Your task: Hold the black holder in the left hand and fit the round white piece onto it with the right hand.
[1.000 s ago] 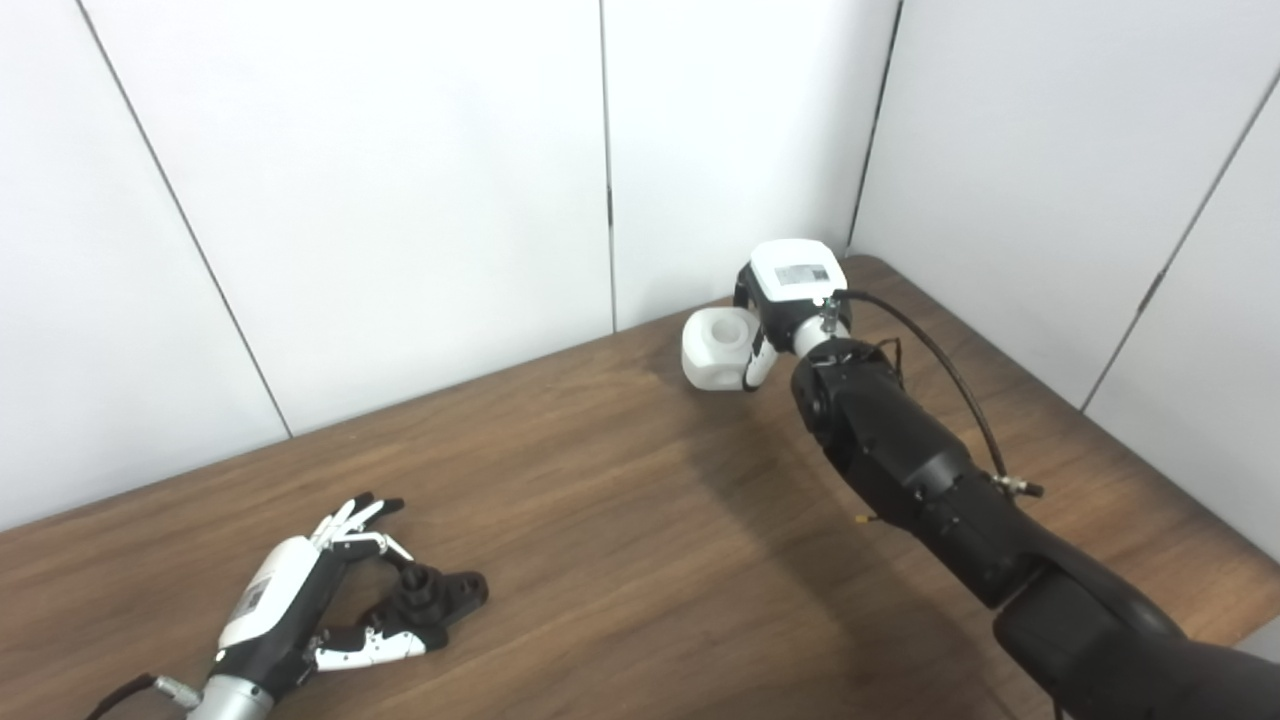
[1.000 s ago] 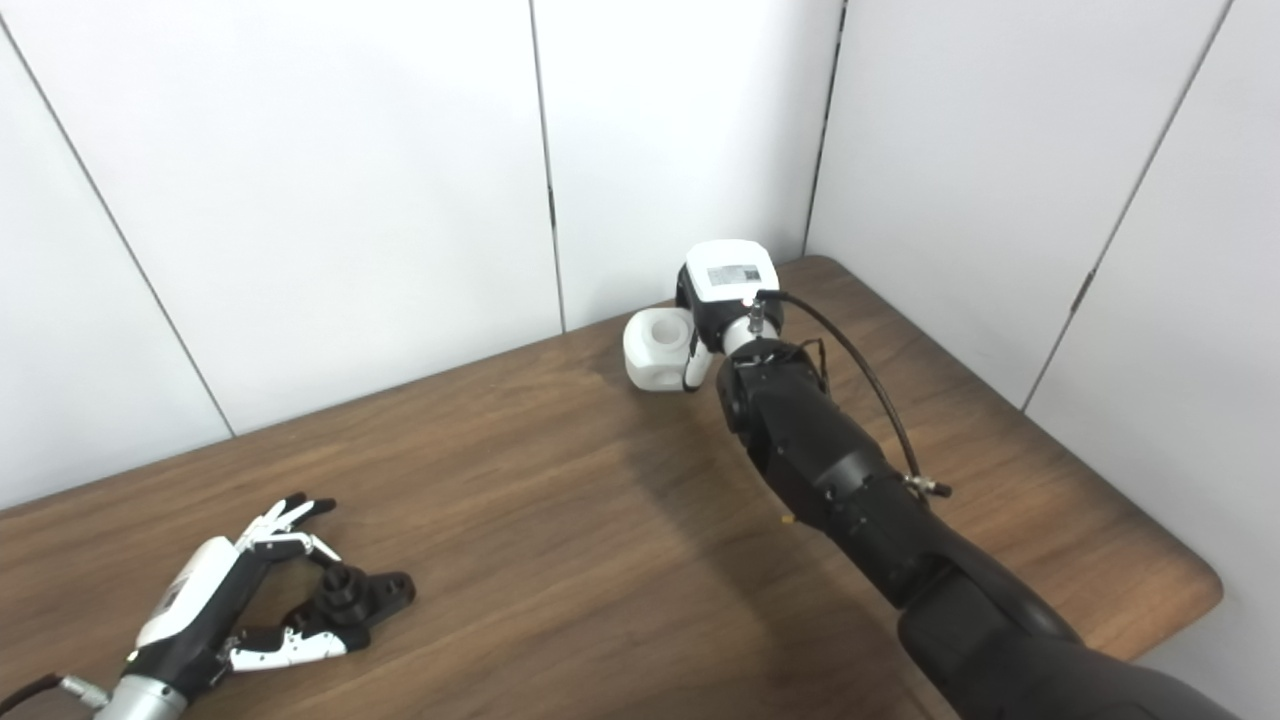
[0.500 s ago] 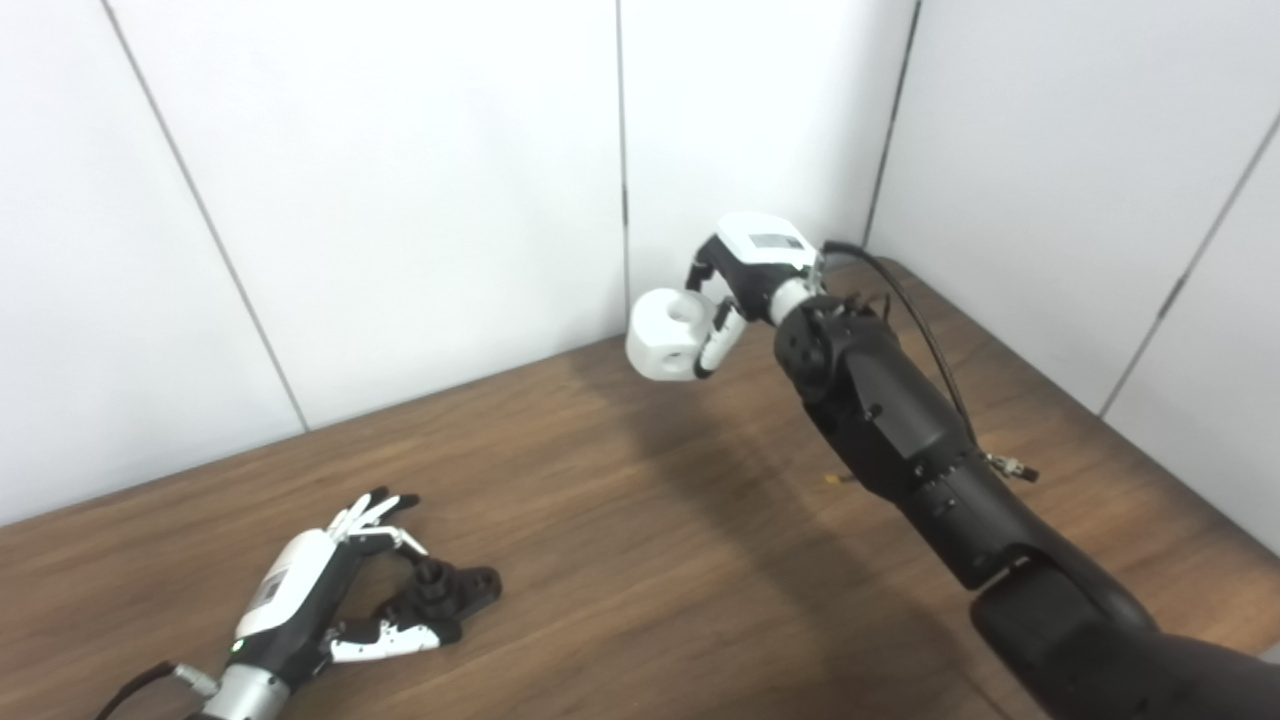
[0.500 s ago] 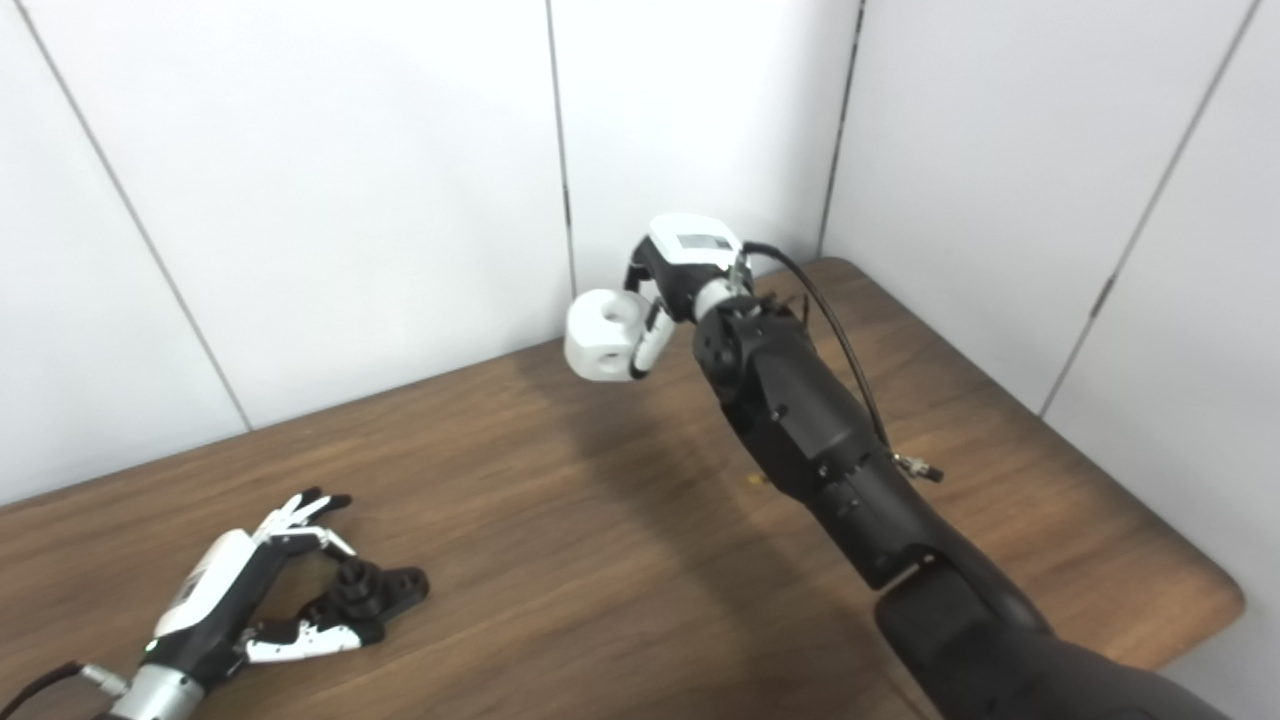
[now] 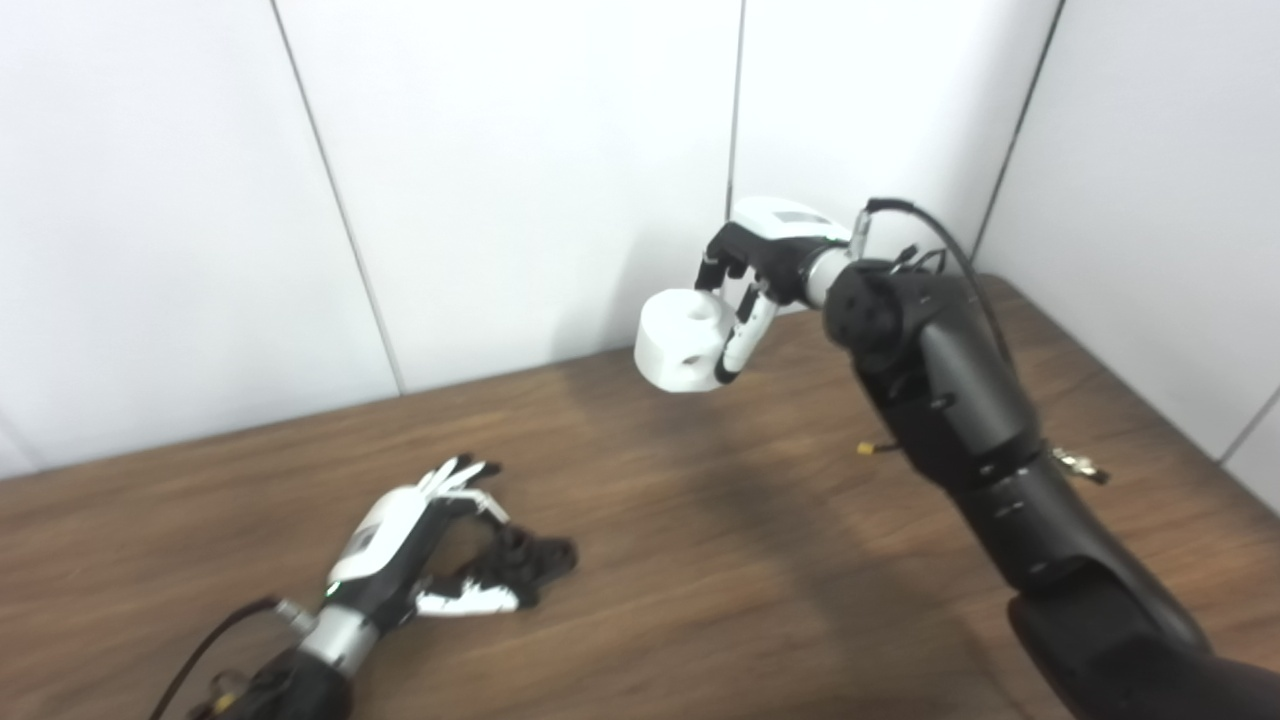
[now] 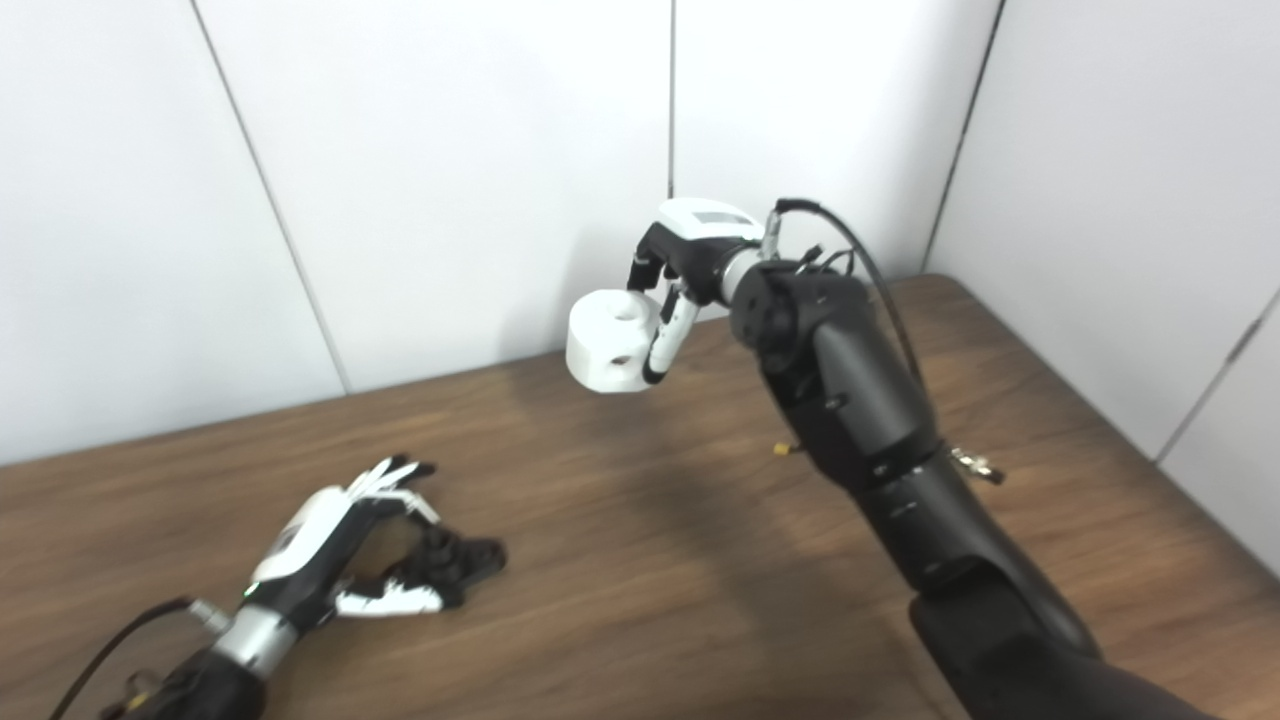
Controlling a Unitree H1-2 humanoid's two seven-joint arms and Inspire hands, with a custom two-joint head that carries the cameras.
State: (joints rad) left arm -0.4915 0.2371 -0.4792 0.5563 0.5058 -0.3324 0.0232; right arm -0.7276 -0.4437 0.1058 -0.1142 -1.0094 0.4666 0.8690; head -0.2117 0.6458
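Observation:
The black holder (image 5: 525, 566) lies on the wooden table (image 5: 700, 560) at the lower left. My left hand (image 5: 405, 550) rests low around it, fingers on its far side and thumb on its near side, spread and not closed on it. My right hand (image 5: 765, 270) is up in the air at the upper middle, shut on the round white piece (image 5: 684, 340), a thick white cylinder with a hole in its top and a small hole in its side. The white piece hangs well above the table, beyond the holder and a little to its right.
White wall panels (image 5: 520, 170) close in the table's far side and right side. The right arm (image 5: 960, 420) reaches diagonally across the table's right half. A small yellow-tipped fitting (image 5: 868, 450) sticks out of the arm.
My right hand has lifted the white piece off the table and carried it left toward the middle. The camera has swung left. My left hand stays at the holder.

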